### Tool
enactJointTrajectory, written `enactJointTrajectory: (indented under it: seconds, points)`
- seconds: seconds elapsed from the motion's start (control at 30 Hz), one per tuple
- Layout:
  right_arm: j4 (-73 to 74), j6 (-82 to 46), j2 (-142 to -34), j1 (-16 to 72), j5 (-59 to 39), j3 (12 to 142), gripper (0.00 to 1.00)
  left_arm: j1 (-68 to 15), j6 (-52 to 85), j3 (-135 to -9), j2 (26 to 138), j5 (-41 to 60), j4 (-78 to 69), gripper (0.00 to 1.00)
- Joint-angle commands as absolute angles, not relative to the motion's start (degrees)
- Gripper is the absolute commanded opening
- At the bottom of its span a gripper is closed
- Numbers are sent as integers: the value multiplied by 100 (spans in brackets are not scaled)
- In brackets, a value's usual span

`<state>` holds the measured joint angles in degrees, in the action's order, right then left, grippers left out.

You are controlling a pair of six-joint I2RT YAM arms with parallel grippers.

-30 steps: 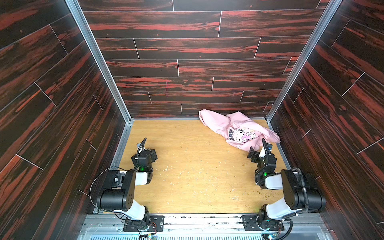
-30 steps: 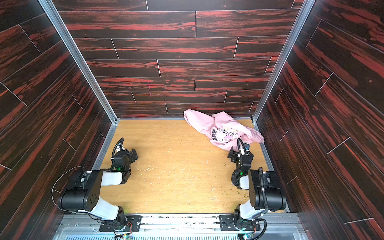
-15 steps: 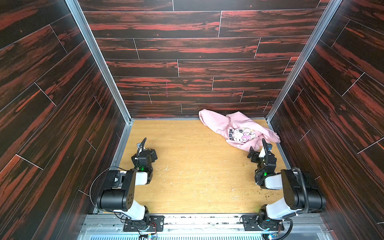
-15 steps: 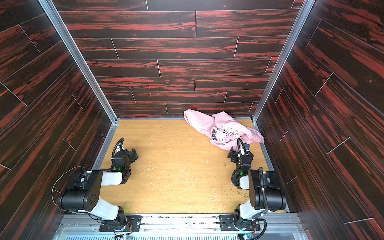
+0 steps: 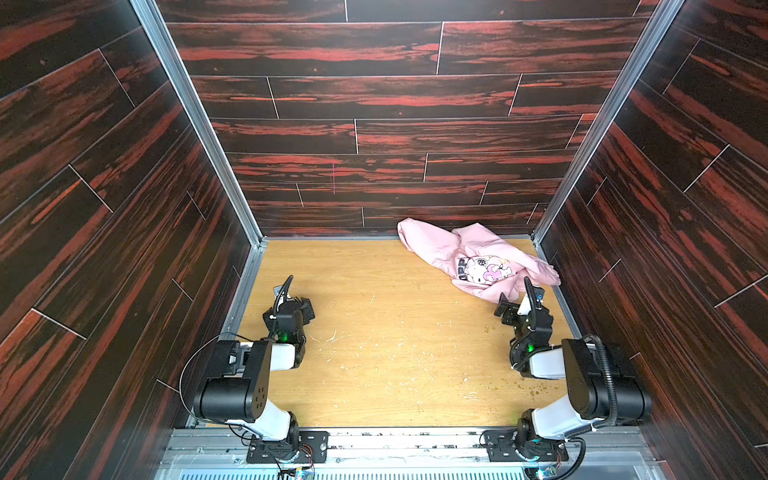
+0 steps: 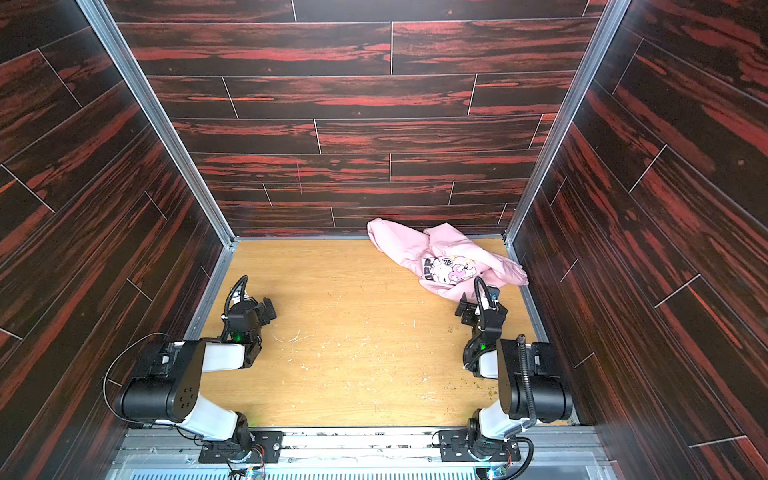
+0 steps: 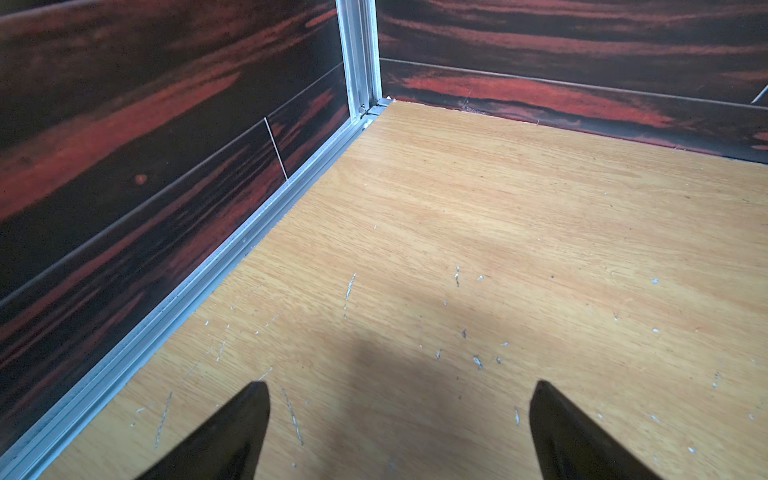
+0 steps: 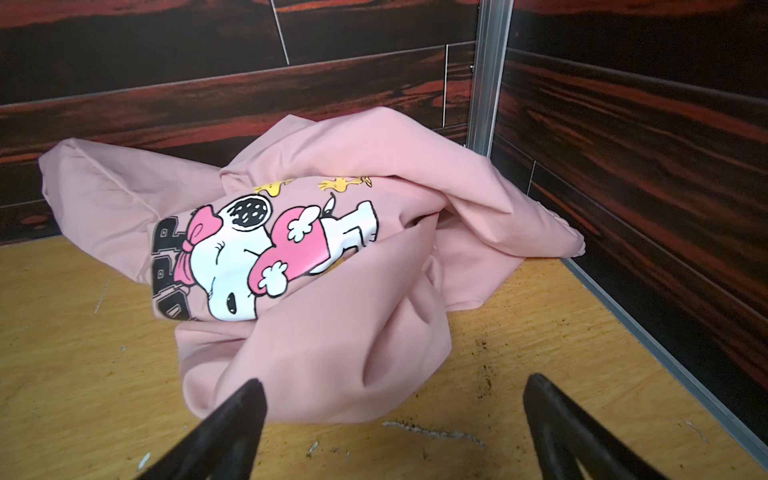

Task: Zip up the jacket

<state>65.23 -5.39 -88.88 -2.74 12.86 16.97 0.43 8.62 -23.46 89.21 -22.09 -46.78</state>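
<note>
1. The jacket [image 5: 469, 257] is lying crumpled on the desk [image 5: 395, 365] in the far right corner. In both top views its far edge is resting against the back wall [image 5: 374, 137].
2. Its cartoon print [image 8: 257, 253] is facing up among the pink folds, with a dog hugging a heart. One cuff [image 8: 571, 245] is trailing towards the rail [image 8: 665, 353] along the right side.
3. The right gripper [image 5: 519, 300] is sitting low over the desk, just beside the jacket's near edge, with its jaws standing wide apart and nothing between them.
4. In the right wrist view one fingertip [image 8: 245, 403] is showing against the nearest fold of fabric. It is probably just short of touching, though the angle is making that hard to judge.
5. The left gripper [image 5: 306, 309] is resting near the left side, well apart from the jacket. It is pointing at bare, scratched desk, with its jaws likewise spread wide and empty, as the left wrist view is showing.
</note>
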Motion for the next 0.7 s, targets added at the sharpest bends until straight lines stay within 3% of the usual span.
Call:
enactJointTrajectory:
  seconds: [0.0, 0.47, 0.57, 0.67]
  points:
    - [6629, -472, -8936, -293, 1274, 1696, 99, 78, 862, -2320, 8780, -2277, -4819, 100]
    - [6644, -482, -8921, -292, 1246, 1680, 99, 78, 867, -2331, 8724, -2245, -4772, 100]
    - [6314, -688, -8684, -353, 1506, 1731, 99, 79, 879, -2722, 8411, -2377, -3889, 100]
    - [6133, -669, -8306, -397, 1388, 1656, 99, 79, 1333, -3443, 8090, -2687, -2061, 100]
